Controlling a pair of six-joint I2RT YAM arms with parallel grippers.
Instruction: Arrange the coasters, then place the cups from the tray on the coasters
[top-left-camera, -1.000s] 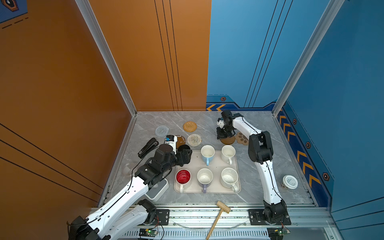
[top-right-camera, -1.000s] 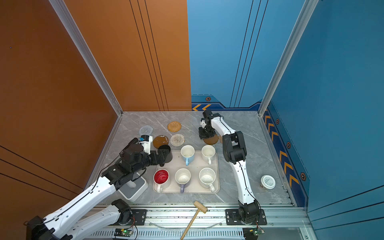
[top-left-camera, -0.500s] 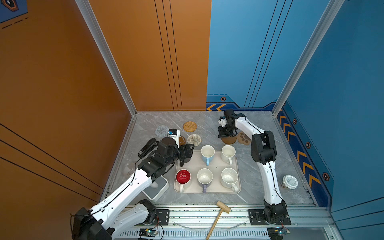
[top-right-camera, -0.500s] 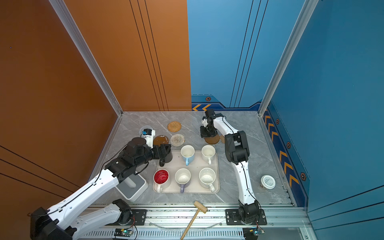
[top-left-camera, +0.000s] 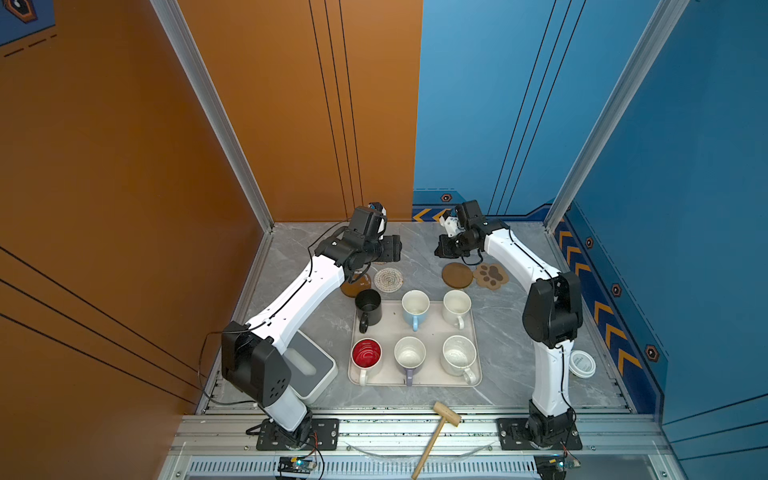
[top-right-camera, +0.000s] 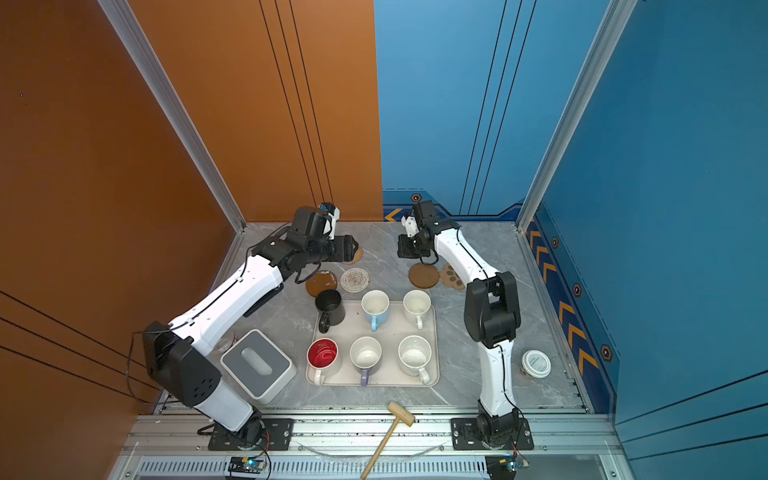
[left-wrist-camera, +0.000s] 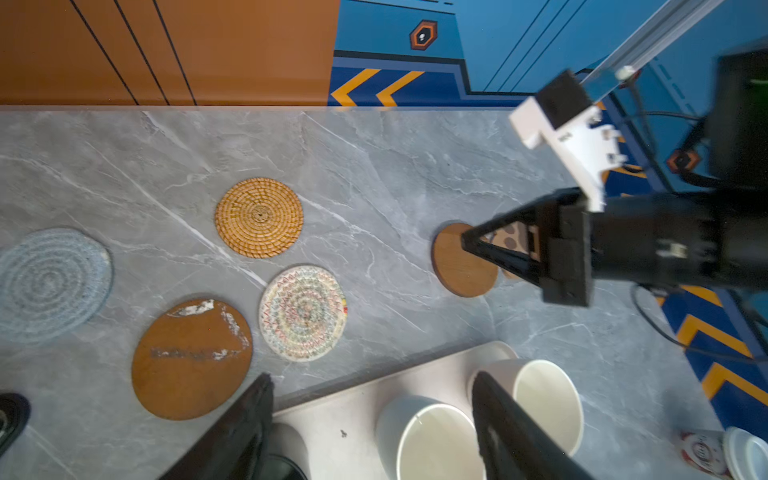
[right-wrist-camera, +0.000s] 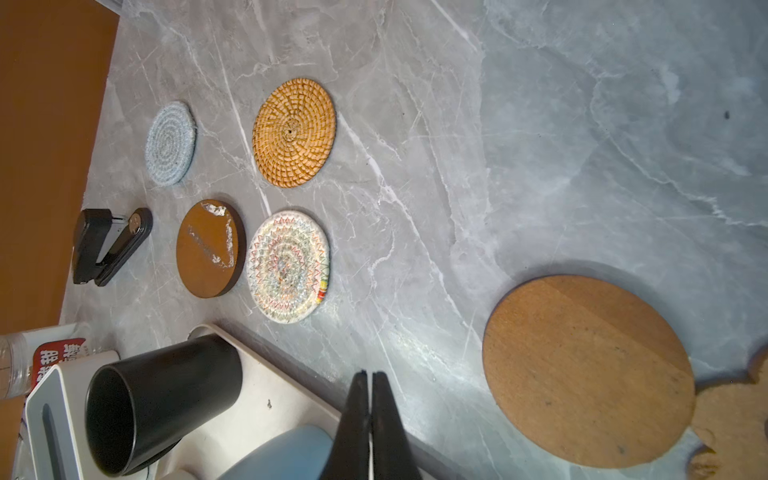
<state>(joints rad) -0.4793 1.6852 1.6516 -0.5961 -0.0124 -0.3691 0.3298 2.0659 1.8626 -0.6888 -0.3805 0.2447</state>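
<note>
Evidently coaster-arranging is in hand: left gripper (left-wrist-camera: 372, 376) spread and empty, right gripper (right-wrist-camera: 368, 374) pressed together, six cups (top-left-camera: 415, 303) waiting on the tray (top-left-camera: 432, 382); next, the rattan coaster (left-wrist-camera: 259, 217) at the tray's twelve o'clock wants aligning.

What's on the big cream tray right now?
Six handled mugs stand on the large cream rounded-rectangle tray: black, light blue, cream-white, red-inside white, lavender, speckled cream-white. Bare floor shows only tiny specks; beneath the mugs is hidden.
</note>
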